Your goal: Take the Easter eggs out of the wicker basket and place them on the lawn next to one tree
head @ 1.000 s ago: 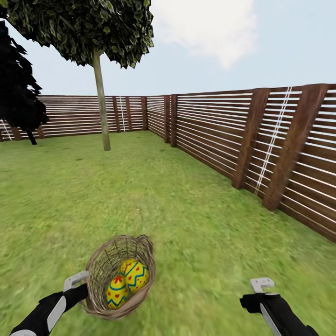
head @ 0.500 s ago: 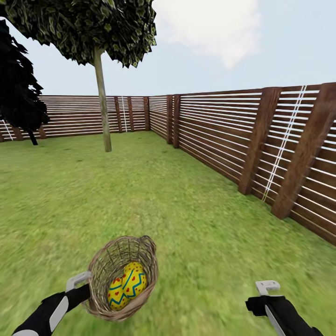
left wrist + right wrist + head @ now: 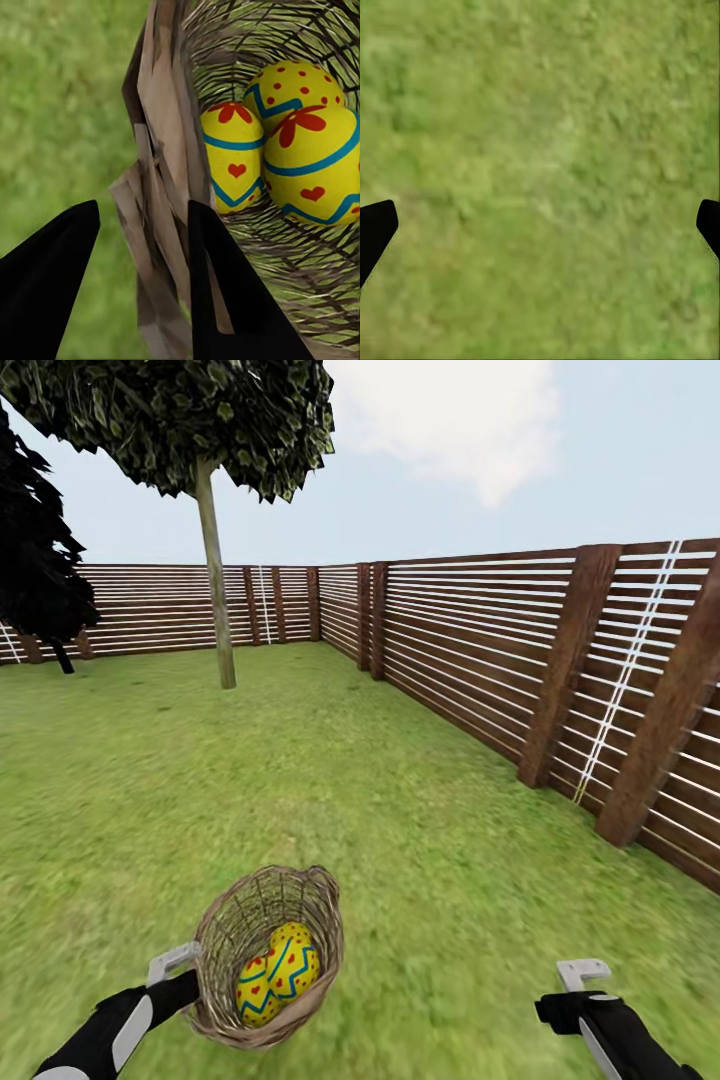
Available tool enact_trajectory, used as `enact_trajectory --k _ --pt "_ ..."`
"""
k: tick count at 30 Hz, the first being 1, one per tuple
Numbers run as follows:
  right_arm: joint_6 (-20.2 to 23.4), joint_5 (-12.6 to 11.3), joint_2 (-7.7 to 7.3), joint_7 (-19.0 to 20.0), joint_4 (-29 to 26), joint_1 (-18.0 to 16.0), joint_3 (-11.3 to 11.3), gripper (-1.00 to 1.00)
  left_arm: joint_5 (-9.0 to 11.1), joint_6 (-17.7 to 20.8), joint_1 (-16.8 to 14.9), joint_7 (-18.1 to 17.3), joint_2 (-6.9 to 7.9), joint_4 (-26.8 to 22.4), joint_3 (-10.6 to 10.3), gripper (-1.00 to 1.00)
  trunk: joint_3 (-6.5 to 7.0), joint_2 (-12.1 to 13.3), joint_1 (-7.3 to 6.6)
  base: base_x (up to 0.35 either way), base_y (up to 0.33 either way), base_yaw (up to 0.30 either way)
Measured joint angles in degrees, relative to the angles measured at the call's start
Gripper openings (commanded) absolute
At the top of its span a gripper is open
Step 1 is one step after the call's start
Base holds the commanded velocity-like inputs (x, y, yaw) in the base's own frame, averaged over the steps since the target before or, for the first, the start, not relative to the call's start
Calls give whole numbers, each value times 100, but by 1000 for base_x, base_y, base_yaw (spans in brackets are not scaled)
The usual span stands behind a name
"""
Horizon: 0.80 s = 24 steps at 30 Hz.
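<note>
My left gripper point(image 3: 190, 982) is shut on the rim of the brown wicker basket point(image 3: 222, 928), holding it just above the lawn point(image 3: 350, 790) at the lower left of the head view. Its fingers point(image 3: 225, 285) pinch the woven wall point(image 3: 161, 172), one inside and one outside. Three yellow Easter eggs with blue zigzags and red marks lie inside point(image 3: 234, 161) point(image 3: 296, 86) point(image 3: 315, 172); all three show in the head view point(image 3: 280, 972), one partly hidden. The pale thin trunk of the tree point(image 3: 213, 580) stands far ahead at the left. My right gripper point(image 3: 585, 985) point(image 3: 540, 225) hangs open over bare grass.
A brown slatted fence point(image 3: 480, 650) runs along the right side and across the back of the garden. A dark, near-black cypress-like tree point(image 3: 35, 560) stands at the far left. Open grass lies between me and the thin-trunked tree.
The whole view has shifted forward, with the right-hand fence posts sliding rightward and growing. The eggs have rolled a little inside the basket. Both grippers keep their hold and pose.
</note>
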Motion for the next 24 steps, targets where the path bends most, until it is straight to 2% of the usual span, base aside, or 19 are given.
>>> enact_trajectory --k 3,5,8,24 --pt "-8 -6 -28 13 0 1 -1 100 -5 0 2 19 -126 48 -23 -100 0 0 0 342 0 0" --pt "-9 -2 -33 16 0 1 6 100 25 2 -2 19 -133 38 -1 -100 0 0 0 342 0 0" --pt "-9 -5 -30 10 76 0 3 100 -51 -1 -1 31 -132 50 -2 -100 0 0 0 342 0 0" --pt "-9 14 -18 13 158 0 21 100 -19 0 0 18 -130 50 -8 -100 0 0 0 342 0 22"
